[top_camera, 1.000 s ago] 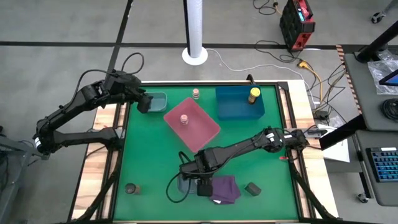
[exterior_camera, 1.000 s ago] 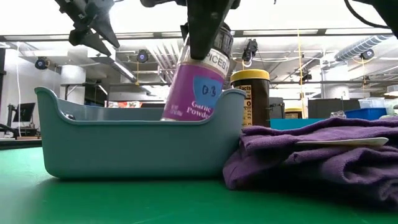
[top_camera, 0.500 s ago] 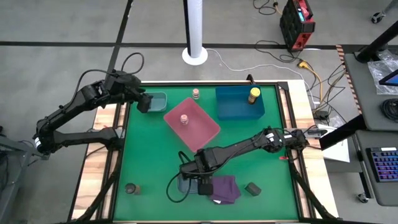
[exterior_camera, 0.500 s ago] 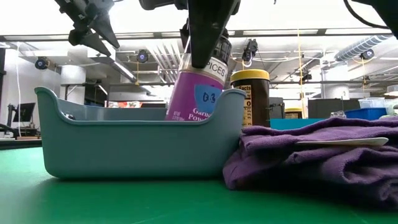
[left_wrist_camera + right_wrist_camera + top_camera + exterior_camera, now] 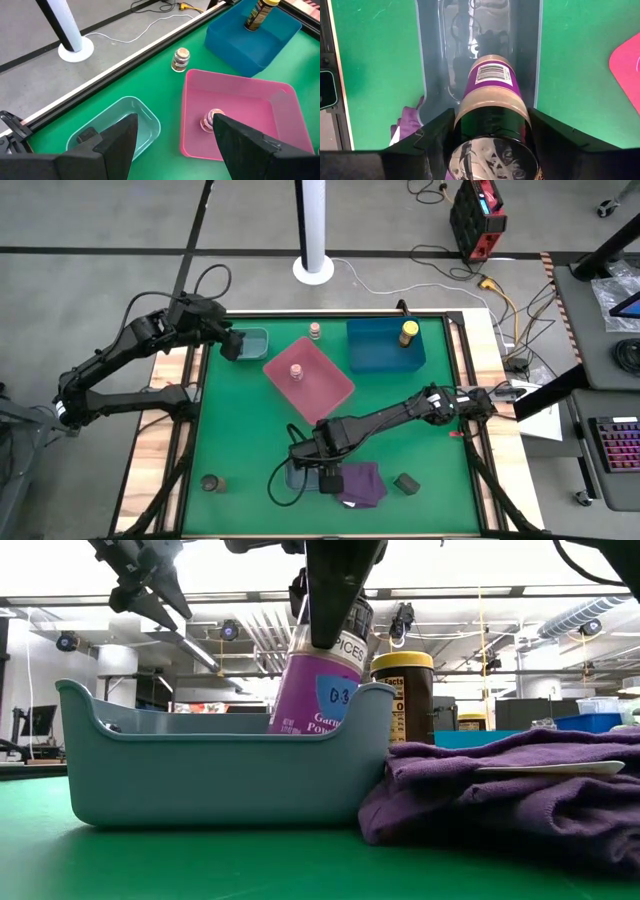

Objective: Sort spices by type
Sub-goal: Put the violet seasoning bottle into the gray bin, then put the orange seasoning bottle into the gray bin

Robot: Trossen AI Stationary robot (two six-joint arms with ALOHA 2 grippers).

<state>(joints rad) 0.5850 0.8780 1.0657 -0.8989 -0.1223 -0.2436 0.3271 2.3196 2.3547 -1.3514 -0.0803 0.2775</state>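
Observation:
My right gripper [image 5: 321,470] hangs over the grey tray [image 5: 200,775] near the table's near edge and is shut on a dark-capped spice jar with a purple label [image 5: 318,690]. The jar's lower end is inside the tray, hidden by the wall. My left gripper [image 5: 175,150] is open, hovering above the teal tray [image 5: 145,120] at the far left. One pale pink jar [image 5: 297,371] stands in the pink tray [image 5: 330,392], another [image 5: 315,330] on the table. A yellow jar [image 5: 408,332] stands in the blue tray [image 5: 375,350]. A dark jar and a dark block sit near the near edge. My right gripper holds the purple-labelled jar by its dark cap end [image 5: 492,145], pinched between the two fingers [image 5: 432,137], one on each side. The fingers come from above, pointing down. The jar leans with its lower end inside the grey tray [image 5: 527,45]; whether it touches the floor is hidden.
A purple cloth [image 5: 362,483] lies bunched against the grey tray's right side. A small dark thing [image 5: 87,134] lies in the teal tray. Bare green mat stretches along the table's left side and between the trays. A white pole [image 5: 314,225] stands beyond the far edge.
The right gripper has turned the purple-labelled jar slightly more upright inside the grey tray and shifted it slightly toward the cloth side. It has stayed shut on the jar.

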